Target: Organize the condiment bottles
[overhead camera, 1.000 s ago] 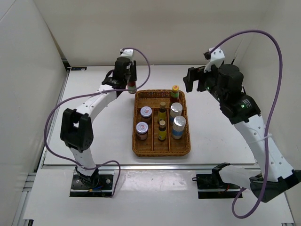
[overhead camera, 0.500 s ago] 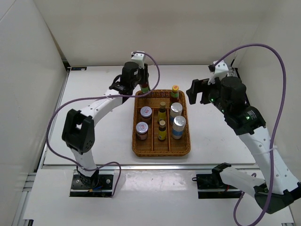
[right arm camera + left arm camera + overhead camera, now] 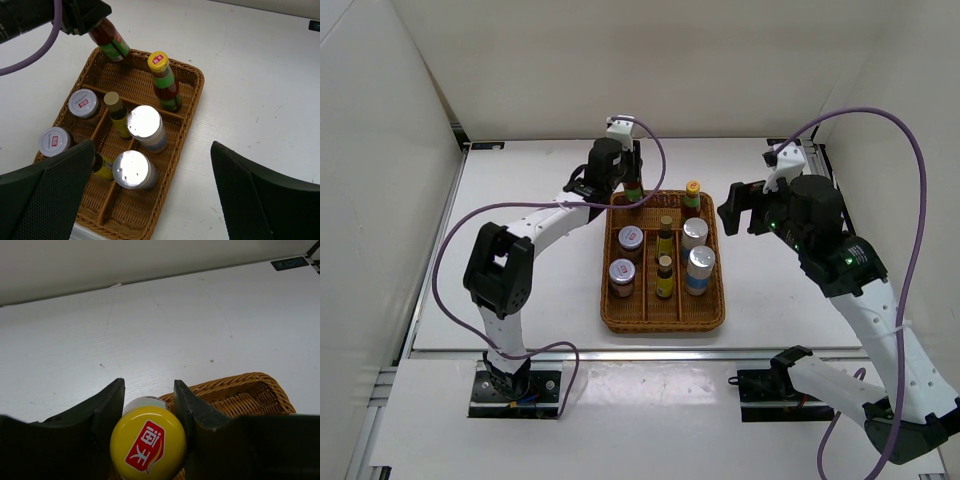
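The left gripper (image 3: 628, 176) is clamped on the yellow-capped top of a tall red-green sauce bottle (image 3: 110, 39). The bottle leans over the far-left corner of the wicker tray (image 3: 665, 326), and its base is perhaps not touching the floor. The right gripper (image 3: 738, 207) hangs to the right of the tray with its jaws wide apart, and the other condiment bottles (image 3: 695, 233) stand in the tray's compartments.

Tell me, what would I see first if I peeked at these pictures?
The left gripper clamps a sauce bottle at the tray's far left corner. Its twin stands in the far right corner, with six smaller containers in rows. The right gripper hangs wide open right of the tray.
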Robot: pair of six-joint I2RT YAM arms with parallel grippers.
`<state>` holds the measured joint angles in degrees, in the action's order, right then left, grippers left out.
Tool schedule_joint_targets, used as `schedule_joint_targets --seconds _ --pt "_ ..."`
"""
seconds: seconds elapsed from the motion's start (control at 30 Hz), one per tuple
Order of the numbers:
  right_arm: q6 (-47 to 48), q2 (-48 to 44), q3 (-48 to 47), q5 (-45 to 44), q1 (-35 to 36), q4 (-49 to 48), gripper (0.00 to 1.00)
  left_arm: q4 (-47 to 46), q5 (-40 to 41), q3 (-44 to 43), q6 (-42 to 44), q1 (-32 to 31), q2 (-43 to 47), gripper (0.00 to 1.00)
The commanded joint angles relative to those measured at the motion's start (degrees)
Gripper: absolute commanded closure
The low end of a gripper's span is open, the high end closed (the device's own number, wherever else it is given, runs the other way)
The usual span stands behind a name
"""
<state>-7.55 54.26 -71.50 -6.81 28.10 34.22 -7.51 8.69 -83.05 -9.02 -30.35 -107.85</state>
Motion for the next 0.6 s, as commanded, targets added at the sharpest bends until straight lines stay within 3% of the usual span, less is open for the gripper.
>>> schedule_joint_targets --seconds 0.0,0.23,0.57 --pt "-0.62 -1.0 0.23 0.83 -0.32 -0.91 0.0 -2.86 2.55 1.48 0.65 -1.9 2.28 0.89" --pt "-1.15 -1.53 1.37 0.83 -0.32 -0.91 0.0 -2.34 7.65 2.63 5.67 -5.34 8.36 0.89" --pt "-1.68 -1.53 1.9 1.45 -0.32 -0.91 0.0 -2.86 10.82 7.72 4.63 -6.04 8.98 0.89"
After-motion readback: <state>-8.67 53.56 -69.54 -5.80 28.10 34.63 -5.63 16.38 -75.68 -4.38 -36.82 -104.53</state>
